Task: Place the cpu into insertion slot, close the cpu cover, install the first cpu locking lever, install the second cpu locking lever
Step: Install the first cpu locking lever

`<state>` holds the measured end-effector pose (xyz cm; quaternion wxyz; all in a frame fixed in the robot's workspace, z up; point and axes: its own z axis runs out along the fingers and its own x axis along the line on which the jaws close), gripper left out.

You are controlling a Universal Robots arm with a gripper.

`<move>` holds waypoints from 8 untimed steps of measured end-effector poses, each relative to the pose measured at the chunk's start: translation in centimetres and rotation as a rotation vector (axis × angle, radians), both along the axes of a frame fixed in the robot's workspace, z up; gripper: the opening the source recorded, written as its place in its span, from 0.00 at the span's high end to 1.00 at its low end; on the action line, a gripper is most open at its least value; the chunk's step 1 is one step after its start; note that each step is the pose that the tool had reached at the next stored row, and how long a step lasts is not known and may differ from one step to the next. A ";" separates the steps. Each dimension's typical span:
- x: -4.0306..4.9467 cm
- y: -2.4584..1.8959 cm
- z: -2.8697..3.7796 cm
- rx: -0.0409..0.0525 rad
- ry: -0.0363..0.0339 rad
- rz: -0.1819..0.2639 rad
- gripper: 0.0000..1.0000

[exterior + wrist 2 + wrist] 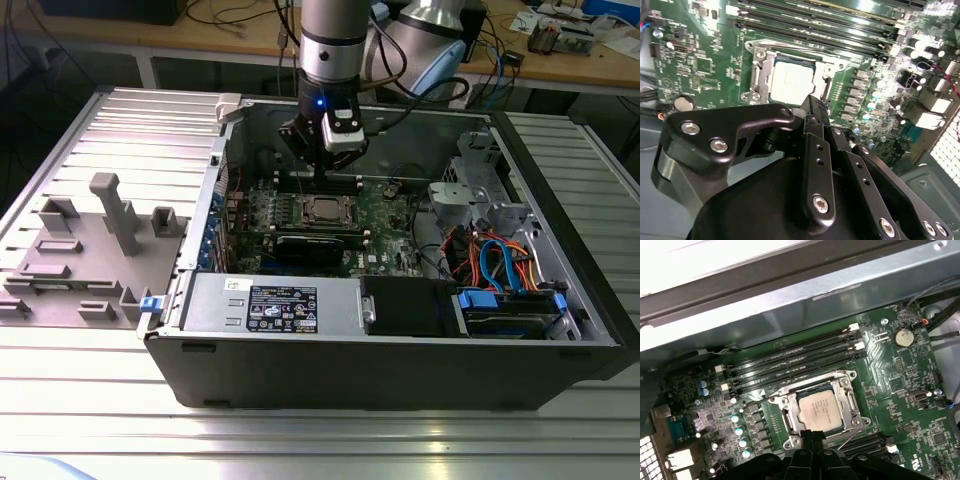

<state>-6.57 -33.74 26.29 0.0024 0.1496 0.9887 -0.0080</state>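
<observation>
A thin square chip (821, 410) with a flat, matt silver-grey top is seen seated in the dark square socket (793, 421) on the green circuit board (900, 390). The board is housed in an open grey metal case (400, 370), and the socket sits toward its far side. A silvery cover frame (851, 401) lies flat around the chip. Long black memory slots (795, 362) run beside it. The black gripper (813, 436) has its jaws pressed together, with nothing visible between them. Its tips are held just above the socket's edge, beside the chip.

open computer case (400, 372) on ribbed metal table (300, 440) | grey fixture (100, 250) beside it | blue cables (488, 265) inside
</observation>
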 end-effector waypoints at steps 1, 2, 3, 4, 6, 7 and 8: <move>-0.22 0.00 -0.03 -0.0001 -0.0026 0.000 0.89; -0.43 0.00 -0.07 -0.0001 -0.0056 0.001 0.89; -0.63 0.01 -0.14 0.0004 -0.0083 0.003 0.89; -0.64 0.00 -0.17 0.0003 -0.0081 0.029 0.89; -0.64 0.00 -0.22 0.0006 -0.0082 0.072 0.89; -0.64 0.00 -0.25 0.0006 -0.0082 0.097 0.89; -0.65 0.00 -0.28 0.0007 -0.0082 0.111 0.89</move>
